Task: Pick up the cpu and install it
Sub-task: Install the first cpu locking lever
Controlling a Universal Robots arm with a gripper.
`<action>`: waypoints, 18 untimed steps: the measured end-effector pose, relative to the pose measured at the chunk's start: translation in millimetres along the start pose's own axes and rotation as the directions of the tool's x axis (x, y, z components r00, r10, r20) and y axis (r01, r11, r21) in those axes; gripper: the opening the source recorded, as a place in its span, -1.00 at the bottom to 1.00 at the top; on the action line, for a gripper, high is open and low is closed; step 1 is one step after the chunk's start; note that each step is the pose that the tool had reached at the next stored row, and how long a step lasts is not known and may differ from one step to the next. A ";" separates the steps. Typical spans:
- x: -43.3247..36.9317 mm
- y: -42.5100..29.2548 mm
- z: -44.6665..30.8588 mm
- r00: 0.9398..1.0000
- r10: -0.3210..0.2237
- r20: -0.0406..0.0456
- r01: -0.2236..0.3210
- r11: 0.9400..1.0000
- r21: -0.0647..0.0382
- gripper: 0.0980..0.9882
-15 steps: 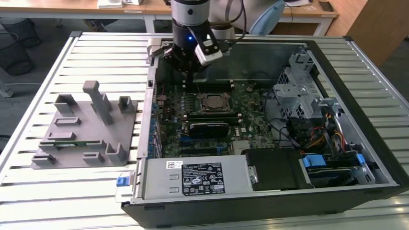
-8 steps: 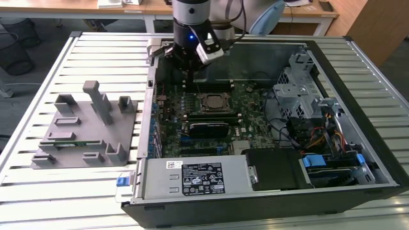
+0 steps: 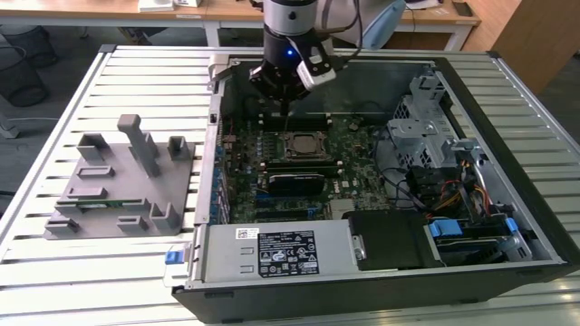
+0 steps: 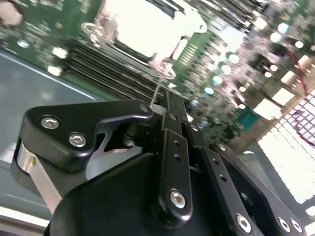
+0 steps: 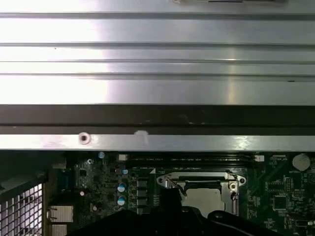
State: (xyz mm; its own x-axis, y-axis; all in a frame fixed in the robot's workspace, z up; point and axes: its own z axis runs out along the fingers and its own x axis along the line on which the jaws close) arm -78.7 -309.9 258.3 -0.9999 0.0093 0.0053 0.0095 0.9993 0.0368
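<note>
- hanging over the open computer case [image 3: 381, 170], the claw [image 3: 285, 105] sits just above the motherboard [image 3: 308, 163], beyond the socket as the exterior view shows it.
- the cpu [image 3: 300, 144] lies flat in the socket frame [image 3: 300, 145] on the board; in the first wrist view its pale top [image 5: 204, 197] shows inside the metal frame [image 5: 197, 178].
- claw fingers [image 4: 170, 142] stand pressed together, narrow, with nothing between them in the second wrist view.
- a grey parts holder [image 3: 122, 183] rests on the slatted worktop [image 3: 54, 136], at the exterior view's left, well apart from the claw.
</note>
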 end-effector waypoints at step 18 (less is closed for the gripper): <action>-23.2 -7.1 10.8 1.000 -0.008 0.005 0.008 0.997 -0.076 -0.98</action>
State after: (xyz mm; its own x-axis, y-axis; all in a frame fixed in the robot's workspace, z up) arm -55.7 -316.7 247.2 -1.0000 0.0018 0.0002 0.0018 0.9937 0.1123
